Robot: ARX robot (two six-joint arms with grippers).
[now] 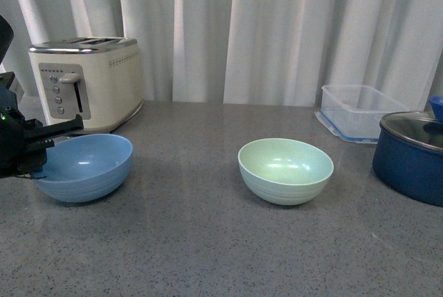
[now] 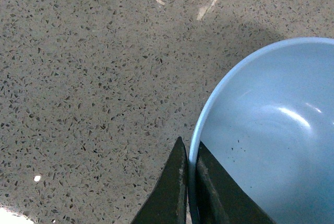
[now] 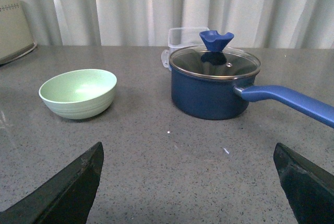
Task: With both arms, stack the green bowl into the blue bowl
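Green bowl (image 1: 285,170) sits upright and empty on the grey speckled countertop (image 1: 208,241), a little right of centre in the front view, between the blue bowl (image 1: 86,165) on the left and the dark blue lidded saucepan (image 1: 412,158) at the right edge, touching neither. The left gripper (image 1: 43,146) has the blue bowl by its near left rim. The left wrist view shows one finger (image 2: 172,187) outside the wall and the other inside, pinched together on the rim (image 2: 194,145), with the bowl resting on the counter in front of the cream toaster (image 1: 90,82). The right gripper (image 3: 188,148) is out of the front view. Its wrist camera shows both fingers spread wide with nothing between them, low over bare counter, and the green bowl (image 3: 78,92) lies ahead of them and well apart, off their centre line toward the toaster side, with the saucepan (image 3: 214,85) beside it. Being round, the bowl has no long axis, so a rim pinch should work from any side. The free right arm looks the one to fetch it, and the carry would then run leftward across open counter to the held blue bowl. A clear plastic container (image 1: 360,110) stands behind, out of that path.
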